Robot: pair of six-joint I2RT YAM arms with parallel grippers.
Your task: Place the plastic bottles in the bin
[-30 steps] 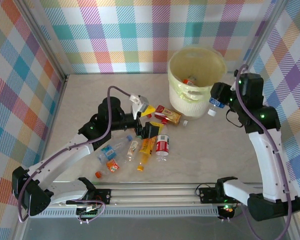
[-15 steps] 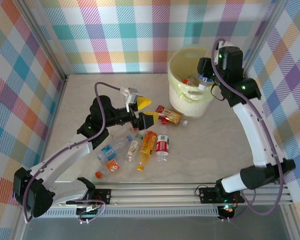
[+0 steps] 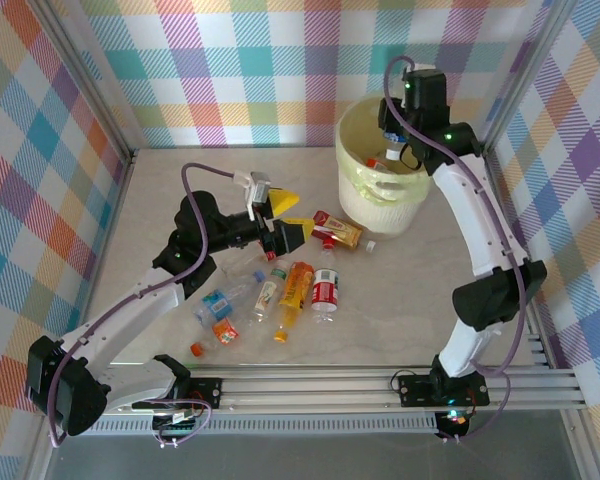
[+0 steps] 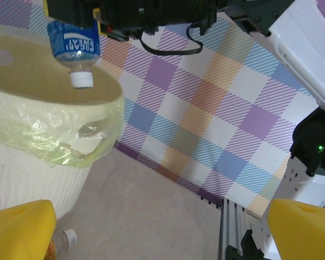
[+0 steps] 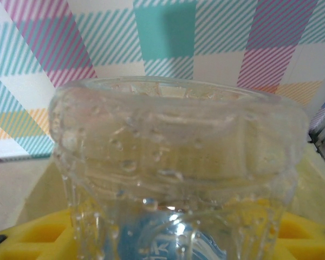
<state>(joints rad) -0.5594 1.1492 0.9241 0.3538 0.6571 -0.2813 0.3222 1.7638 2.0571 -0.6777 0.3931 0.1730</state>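
Bottle (image 5: 173,179) is blurred and cut by the bottom edge at the right wrist; from the left wrist, right gripper (image 4: 73,16) hides its base, and the bin (image 4: 38,162) runs off left.

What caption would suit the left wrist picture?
Right gripper holds a blue-labelled bottle cap-down over the bin.

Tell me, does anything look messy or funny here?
Yes. Bottles lie tipped over in a jumble on the table. One blue-label bottle hangs cap-down over the bin, held in the right fingers.
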